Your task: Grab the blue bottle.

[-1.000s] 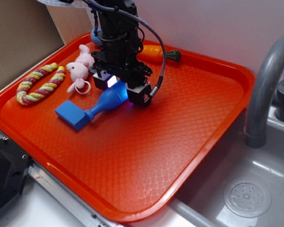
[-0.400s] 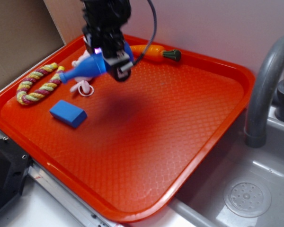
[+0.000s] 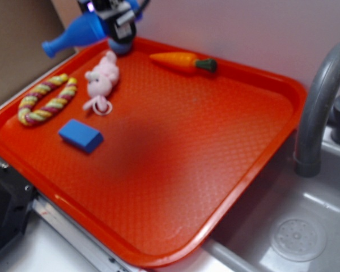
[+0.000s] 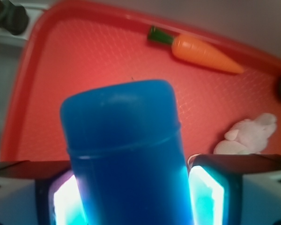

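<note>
The blue bottle (image 3: 73,35) hangs high over the tray, lying sideways with its narrow neck pointing left. My gripper (image 3: 114,18) is shut on its wide body at the top edge of the exterior view. In the wrist view the blue bottle (image 4: 126,154) fills the middle, its base towards the top of the picture, and the gripper (image 4: 131,199) clamps it between two glowing pads (image 4: 206,194).
On the orange tray (image 3: 260,158) lie a toy carrot (image 3: 181,61), a pink plush bunny (image 3: 100,78), a braided rope ring (image 3: 45,99), a flat blue block (image 3: 80,135) and a small blue ball (image 3: 120,47) under the gripper. A grey faucet (image 3: 317,107) and sink stand at the right.
The gripper has lifted the blue bottle off the tray and carried it almost straight up. The flat blue block stays where the bottle left it.
</note>
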Robot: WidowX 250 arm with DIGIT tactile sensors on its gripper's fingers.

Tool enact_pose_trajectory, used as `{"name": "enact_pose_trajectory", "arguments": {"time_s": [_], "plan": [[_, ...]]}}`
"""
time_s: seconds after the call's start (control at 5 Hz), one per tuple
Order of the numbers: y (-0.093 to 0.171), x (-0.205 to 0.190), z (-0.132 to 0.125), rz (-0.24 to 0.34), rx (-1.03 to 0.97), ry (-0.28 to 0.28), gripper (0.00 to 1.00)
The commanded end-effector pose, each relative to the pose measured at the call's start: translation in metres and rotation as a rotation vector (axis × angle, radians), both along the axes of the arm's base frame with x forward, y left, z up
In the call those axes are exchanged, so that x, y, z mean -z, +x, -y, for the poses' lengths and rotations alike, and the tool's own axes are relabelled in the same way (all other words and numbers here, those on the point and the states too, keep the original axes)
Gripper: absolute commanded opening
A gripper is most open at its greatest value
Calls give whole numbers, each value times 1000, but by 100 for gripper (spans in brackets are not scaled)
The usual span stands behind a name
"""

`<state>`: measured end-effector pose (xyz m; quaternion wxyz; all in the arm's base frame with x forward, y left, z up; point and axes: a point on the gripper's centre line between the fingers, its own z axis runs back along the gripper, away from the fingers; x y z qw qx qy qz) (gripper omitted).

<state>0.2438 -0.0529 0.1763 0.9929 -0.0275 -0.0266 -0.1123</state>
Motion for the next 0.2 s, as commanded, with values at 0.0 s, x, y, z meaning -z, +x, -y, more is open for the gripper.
{"name": "enact_pose_trajectory", "arguments": {"time_s": [0.0], "plan": [[5, -19, -14, 79, 18, -69, 0]]}}
